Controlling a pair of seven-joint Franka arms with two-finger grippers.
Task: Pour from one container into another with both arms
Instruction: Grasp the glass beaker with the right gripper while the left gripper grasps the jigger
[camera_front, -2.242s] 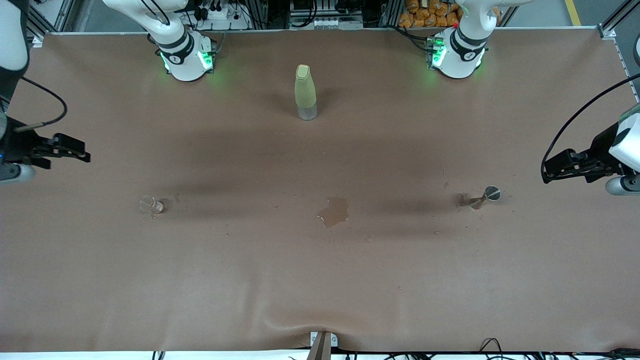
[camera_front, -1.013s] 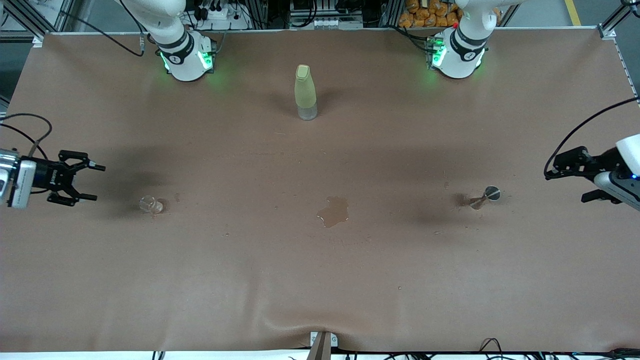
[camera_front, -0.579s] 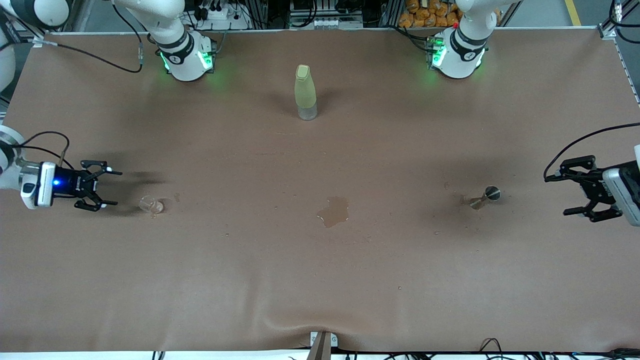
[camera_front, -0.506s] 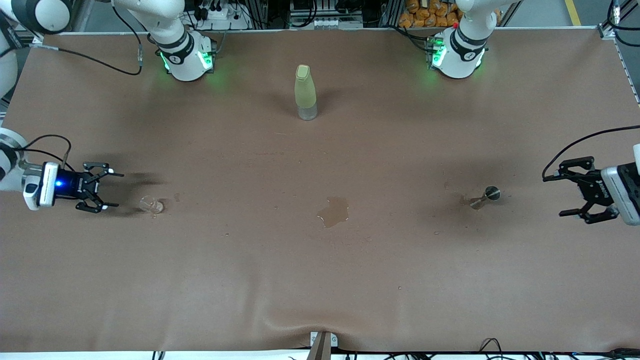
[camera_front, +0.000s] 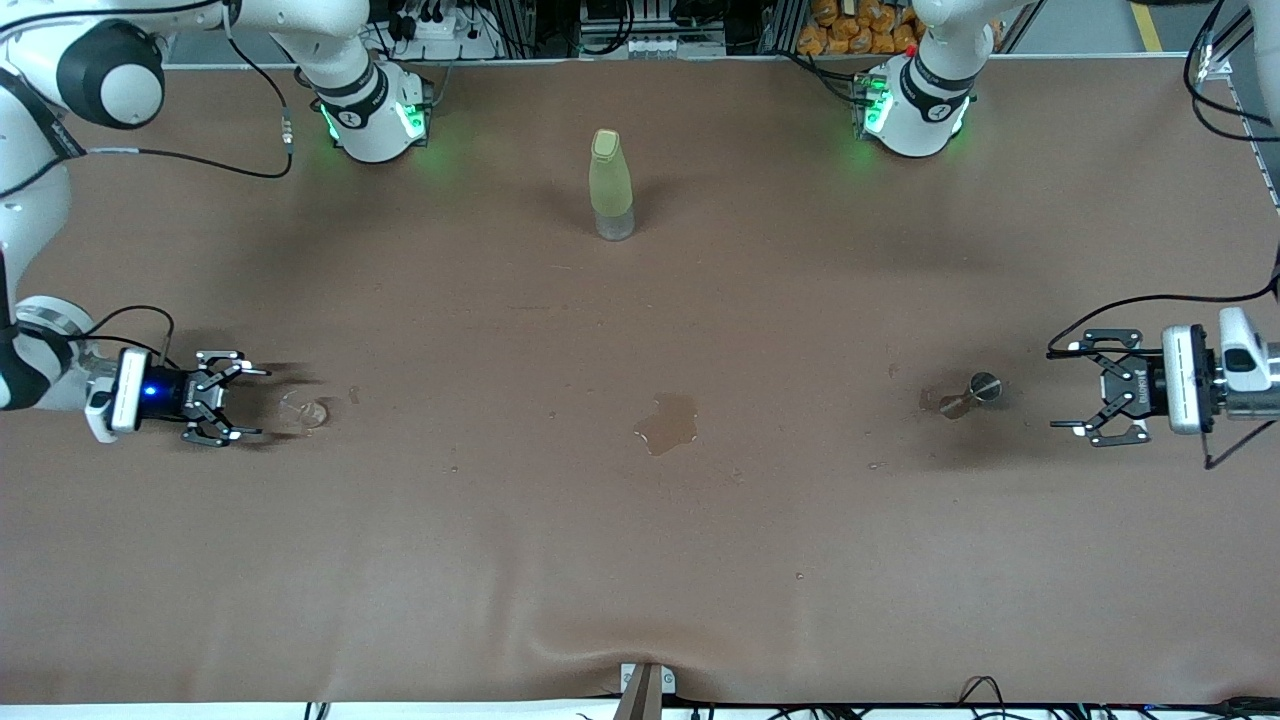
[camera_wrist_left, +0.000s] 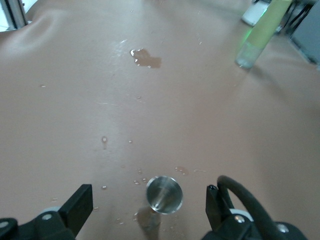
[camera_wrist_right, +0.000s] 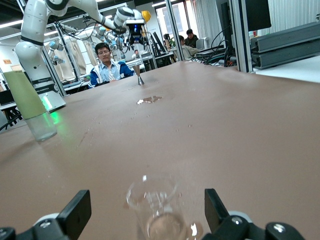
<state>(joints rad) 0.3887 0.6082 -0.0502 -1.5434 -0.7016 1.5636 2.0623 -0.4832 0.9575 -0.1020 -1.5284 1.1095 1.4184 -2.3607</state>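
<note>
A small clear glass (camera_front: 303, 410) stands toward the right arm's end of the table. My right gripper (camera_front: 258, 402) is low and level beside it, open. In the right wrist view the glass (camera_wrist_right: 152, 206) sits just ahead of the right gripper (camera_wrist_right: 146, 212), untouched, with a little brown liquid at its bottom. A metal jigger (camera_front: 966, 394) stands toward the left arm's end. My left gripper (camera_front: 1066, 388) is open beside it, some way short of it. The left wrist view has the jigger (camera_wrist_left: 164, 195) ahead of the left gripper (camera_wrist_left: 149, 204), with the fingers wide on either side.
A tall pale green bottle (camera_front: 610, 185) stands mid-table near the arms' bases. A brown puddle (camera_front: 668, 423) lies on the brown table cover (camera_front: 640, 560), between glass and jigger. Small droplets (camera_wrist_left: 104, 140) dot the cover around the jigger.
Both grippers have come down from the table's ends, the right one now nearly level, the left one slanting down. The right one closed in on the glass, the left one on the jigger. Glass, jigger and bottle have not moved.
</note>
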